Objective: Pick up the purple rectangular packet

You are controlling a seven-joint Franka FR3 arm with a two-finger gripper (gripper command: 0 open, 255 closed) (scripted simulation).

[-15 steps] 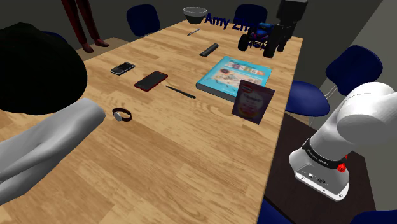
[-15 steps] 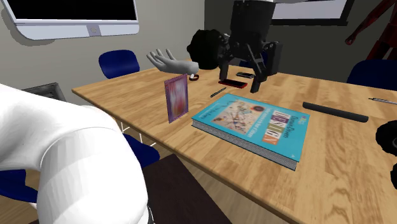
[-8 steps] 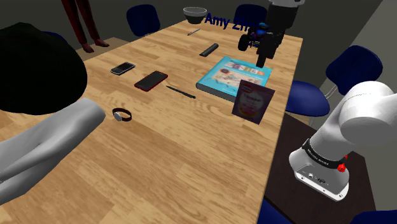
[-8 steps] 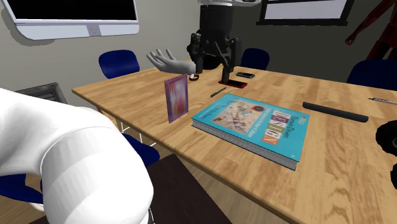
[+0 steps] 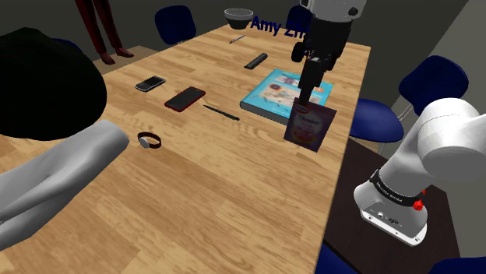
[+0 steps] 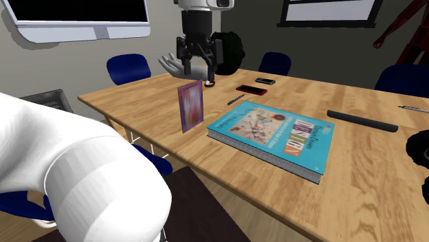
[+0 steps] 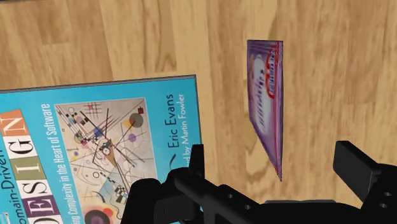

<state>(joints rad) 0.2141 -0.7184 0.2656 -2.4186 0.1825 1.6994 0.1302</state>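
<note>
The purple packet stands up on its thin edge on the wooden tabletop, close to the tabletop's side. It is purple with a pale patch on its front.

Right above the packet hang the black jaws. They are spread wide apart and pinch nothing. In the wrist view the packet sits in the gap between them, and neither one touches it. The white arm bends over the packet from its stand.

Just beside the packet lies a big blue book with a busy drawing on its cover. A strip of bare wood shows between the packet and the book, so they do not touch.

A bit farther from the packet, past the book, lies a thin dark pen. Past the pen is a black phone with a red rim, and past that a second dark phone.

Well away from the packet lies a small black band, maybe a watch. Next to it a grey dummy hand rests on the wood.

Far from the packet, over the book, lie a long black bar and a grey bowl. Blue chairs stand around the tabletop.
</note>
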